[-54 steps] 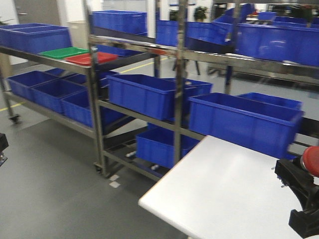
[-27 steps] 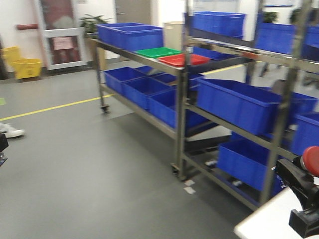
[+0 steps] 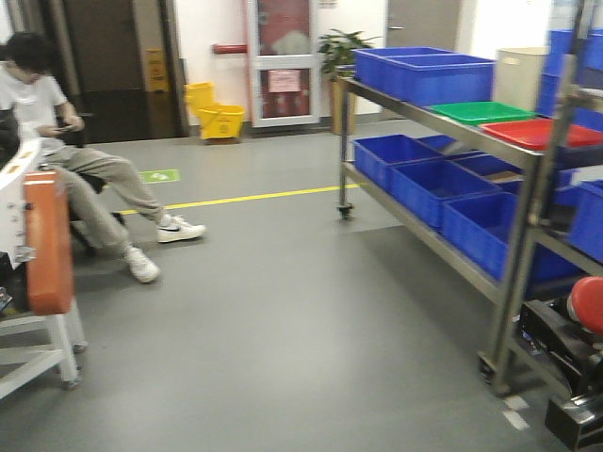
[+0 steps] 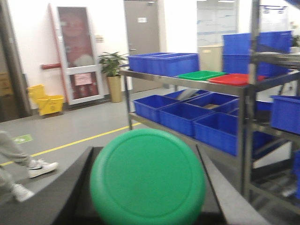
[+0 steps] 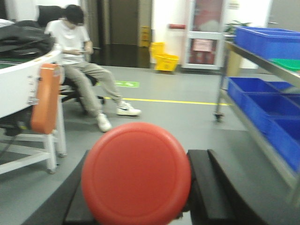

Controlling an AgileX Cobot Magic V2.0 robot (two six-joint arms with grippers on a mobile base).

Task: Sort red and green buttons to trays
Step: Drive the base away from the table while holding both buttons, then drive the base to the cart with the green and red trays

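My left gripper (image 4: 147, 190) is shut on the green button (image 4: 147, 176). Its green cap fills the space between the black fingers (image 4: 75, 190). My right gripper (image 5: 140, 194) is shut on the red button (image 5: 136, 171). Its red cap also shows at the right edge of the front view (image 3: 590, 303), above the black gripper (image 3: 565, 353). The green tray (image 3: 490, 111) and the red tray (image 3: 546, 132) lie side by side on the top shelf of a steel rack, far from both grippers. Both trays also show in the left wrist view, green (image 4: 201, 74) and red (image 4: 232, 78).
The steel rack (image 3: 516, 245) at right holds several deep blue crates (image 3: 424, 71) and a cream tub (image 3: 520, 75). A seated person (image 3: 57, 151) and a white cart with an orange pad (image 3: 47, 245) are at left. A yellow mop bucket (image 3: 215, 111) stands by the far door.
The front view has swung left. The white table has left the frame, the rack has shifted to the right edge, and the person, cart and door have come in. Both buttons stay gripped.
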